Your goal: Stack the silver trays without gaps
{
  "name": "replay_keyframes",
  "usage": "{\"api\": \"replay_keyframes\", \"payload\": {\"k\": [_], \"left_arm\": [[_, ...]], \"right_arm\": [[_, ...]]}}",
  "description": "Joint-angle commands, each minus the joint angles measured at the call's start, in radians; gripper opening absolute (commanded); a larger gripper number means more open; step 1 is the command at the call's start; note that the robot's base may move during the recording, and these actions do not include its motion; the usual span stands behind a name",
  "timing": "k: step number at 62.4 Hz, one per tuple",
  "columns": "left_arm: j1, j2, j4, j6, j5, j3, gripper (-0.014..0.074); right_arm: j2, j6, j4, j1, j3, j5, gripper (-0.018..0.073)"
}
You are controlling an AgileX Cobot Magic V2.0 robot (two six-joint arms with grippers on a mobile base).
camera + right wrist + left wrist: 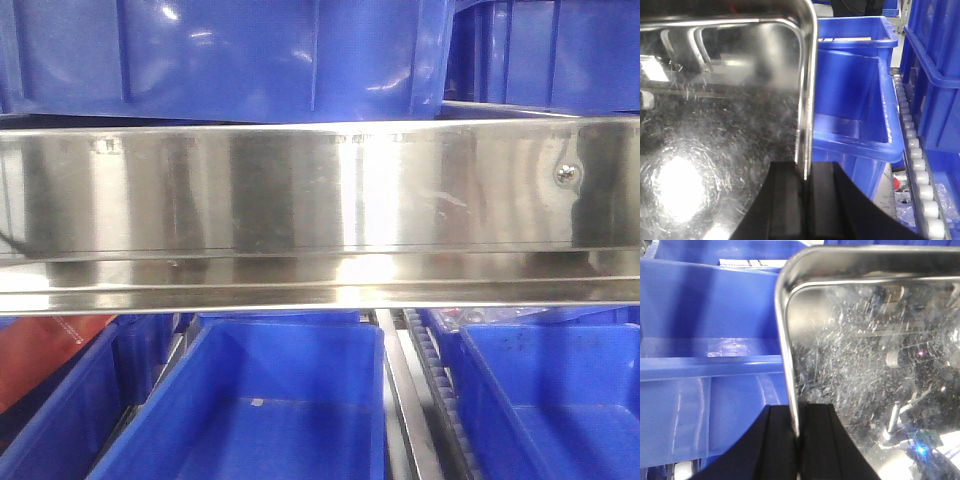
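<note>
A shiny scratched silver tray (875, 365) fills the right of the left wrist view. My left gripper (799, 440) is shut on its left rim, one black finger (775, 440) outside and one inside. The same kind of silver tray (720, 115) fills the left of the right wrist view. My right gripper (804, 200) is shut on its right rim. I cannot tell whether both hold one tray or two. No tray and no gripper show in the front view.
The front view is blocked by a broad polished steel shelf rail (320, 190) with a screw (566, 174). Blue bins (260, 410) stand below and above it. Blue bins (705, 340) (855, 100) flank the tray, and a roller track (920, 175) runs at right.
</note>
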State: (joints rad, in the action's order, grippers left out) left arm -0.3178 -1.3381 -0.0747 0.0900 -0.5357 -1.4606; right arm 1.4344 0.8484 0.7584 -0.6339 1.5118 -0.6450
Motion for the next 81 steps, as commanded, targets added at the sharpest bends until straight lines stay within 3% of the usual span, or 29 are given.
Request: {"api": "replay_keyframes", "payload": {"k": [1,81], "left_arm": [[-0.004,0.013,0.005,-0.005,0.028,-0.009,-0.0008],[-0.004,0.013,0.007,-0.005,0.032,-0.009,-0.0008]], "right_arm": [[-0.010,-0.002,0.045,0.005,0.002,0.026,-0.0080],[-0.010,-0.002,0.045,0.005,0.002,0.126,-0.0080]]}}
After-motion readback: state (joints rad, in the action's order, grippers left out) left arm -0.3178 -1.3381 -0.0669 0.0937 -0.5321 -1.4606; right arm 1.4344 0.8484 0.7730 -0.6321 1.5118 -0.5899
